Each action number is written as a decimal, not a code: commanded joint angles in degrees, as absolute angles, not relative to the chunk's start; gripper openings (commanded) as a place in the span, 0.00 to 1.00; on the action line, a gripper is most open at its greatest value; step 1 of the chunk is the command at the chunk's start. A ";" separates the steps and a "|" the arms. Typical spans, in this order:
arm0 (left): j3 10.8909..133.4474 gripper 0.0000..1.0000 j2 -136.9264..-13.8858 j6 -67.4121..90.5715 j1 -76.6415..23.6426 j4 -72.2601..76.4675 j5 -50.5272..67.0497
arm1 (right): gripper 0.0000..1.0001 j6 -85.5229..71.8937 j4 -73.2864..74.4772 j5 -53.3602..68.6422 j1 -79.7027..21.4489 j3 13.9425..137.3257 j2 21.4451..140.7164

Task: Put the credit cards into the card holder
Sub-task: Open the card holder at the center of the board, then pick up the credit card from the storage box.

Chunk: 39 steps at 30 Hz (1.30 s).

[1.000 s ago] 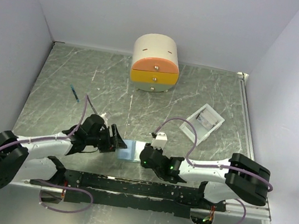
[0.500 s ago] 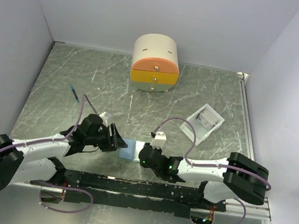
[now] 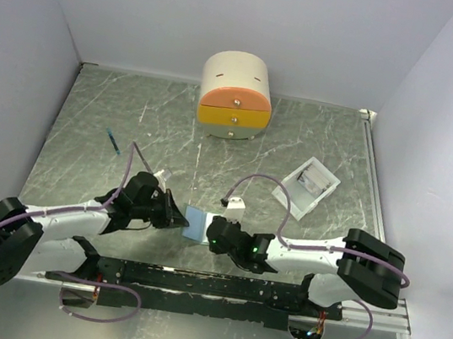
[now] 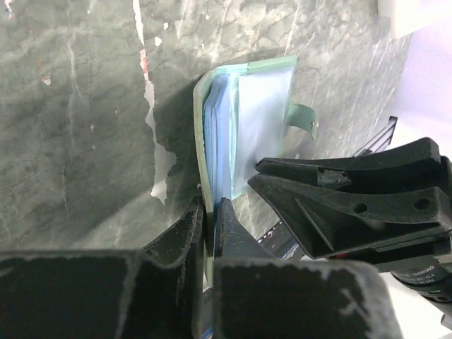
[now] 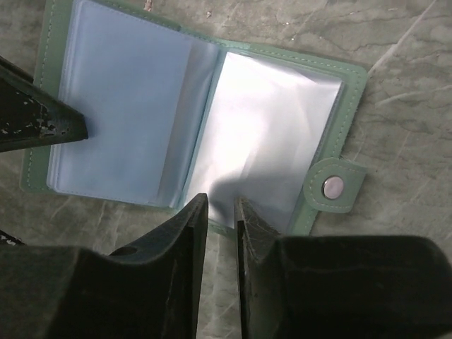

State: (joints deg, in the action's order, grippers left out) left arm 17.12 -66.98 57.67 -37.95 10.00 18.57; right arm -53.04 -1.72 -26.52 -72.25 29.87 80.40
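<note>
card holder (image 5: 198, 120): grey-green folding wallet, lying open on the bench (image 3: 90, 115) between my two arms, close to their bases. its snap tab (image 5: 330, 186) sticks out to one side. the pale blue translucent pockets are fanned out, and every pocket i can see is empty.

credit cards: none in the holder, none in either tool. the greyish contents of the white tray (image 3: 290, 202), well apart to the right, may be them; too small to tell.

left tool (image 4: 210, 215): fingers all but closed, pinching the green cover at its edge and holding that leaf.

right tool (image 5: 220, 212): fingers nearly together with a slim gap, at the near edge of the opposite leaf. i cannot tell whether they nip the sheet or only rest beside it.

progress, in my judgement: early. the holder is open and steadied, but no card is loaded. left to do: fetch each card and slide it into a pocket, for all of them.

also present: round cream-and-orange drawer box (image 3: 236, 96) at the far side, clear of both arms.
</note>
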 commanded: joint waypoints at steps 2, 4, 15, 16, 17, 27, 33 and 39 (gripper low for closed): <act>18.77 0.07 -65.57 55.41 -37.62 10.05 19.01 | 0.23 -50.23 0.92 -25.93 -70.24 31.09 78.38; 18.91 0.07 -64.77 54.93 -37.57 9.29 19.11 | 0.23 -49.44 1.24 -25.72 -69.62 31.28 78.24; 19.69 0.07 -61.52 51.52 -37.59 3.68 18.21 | 0.26 -46.09 1.13 -22.69 -69.11 35.88 81.88; 19.74 0.07 -61.52 51.47 -37.61 3.48 18.18 | 0.28 -45.76 1.17 -23.02 -69.13 36.20 81.82; 19.89 0.07 -61.45 51.50 -37.61 3.03 18.14 | 0.28 -44.99 0.85 -23.22 -69.12 36.39 81.55; 22.14 0.07 -60.45 50.01 -37.61 -1.21 18.67 | 0.41 -20.67 -4.79 -27.24 -68.98 38.99 71.83; 21.15 0.07 -58.97 50.65 -37.61 -0.53 19.99 | 0.42 -12.02 10.71 -24.73 -61.23 52.95 78.17; 21.55 0.07 -55.27 50.07 -37.62 -4.18 19.01 | 0.42 -6.69 11.56 -20.15 -52.36 56.15 74.82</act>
State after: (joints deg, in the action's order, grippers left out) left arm 20.21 -58.28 50.92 -37.95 -2.44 18.65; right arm -13.04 7.03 -22.87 -56.34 54.28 77.03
